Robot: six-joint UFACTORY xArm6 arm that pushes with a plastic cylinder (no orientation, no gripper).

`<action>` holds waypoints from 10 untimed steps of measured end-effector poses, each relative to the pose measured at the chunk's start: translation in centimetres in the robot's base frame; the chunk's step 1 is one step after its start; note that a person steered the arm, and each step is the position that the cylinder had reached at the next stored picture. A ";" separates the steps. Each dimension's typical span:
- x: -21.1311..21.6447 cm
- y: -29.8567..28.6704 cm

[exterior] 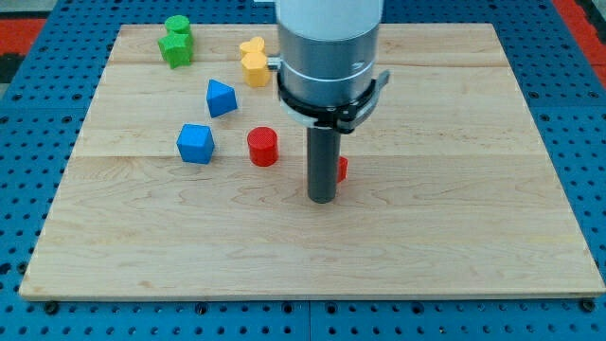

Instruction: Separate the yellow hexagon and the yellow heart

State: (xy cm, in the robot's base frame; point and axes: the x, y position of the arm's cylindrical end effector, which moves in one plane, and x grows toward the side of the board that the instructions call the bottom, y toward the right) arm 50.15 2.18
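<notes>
My tip (322, 199), a bare rod with no jaws: hexagon (256, 68) touching heart (252, 45), well up-left, pair stacked toward view's top.

My tip (322, 199) rests mid-board, touching a small red block (342, 170) on its right. Toward the view's upper left, a red cylinder (262, 147) and two blue blocks (221, 98) (195, 143) stand in the way, with open lanes between them. Beyond them, the yellow hexagon (256, 68) and yellow heart (252, 46) touch, leaving no gap between them.
</notes>
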 end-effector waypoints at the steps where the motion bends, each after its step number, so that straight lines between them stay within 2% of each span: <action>1: -1.6 -0.3; 4: -3.3 -0.5; 5: 1.9 -2.7; 6: 3.5 -16.1; 7: 1.3 -29.3; 8: -1.6 -32.7; 9: -2.8 -32.7; 10: -11.3 -32.2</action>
State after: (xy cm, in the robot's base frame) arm 38.81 -30.06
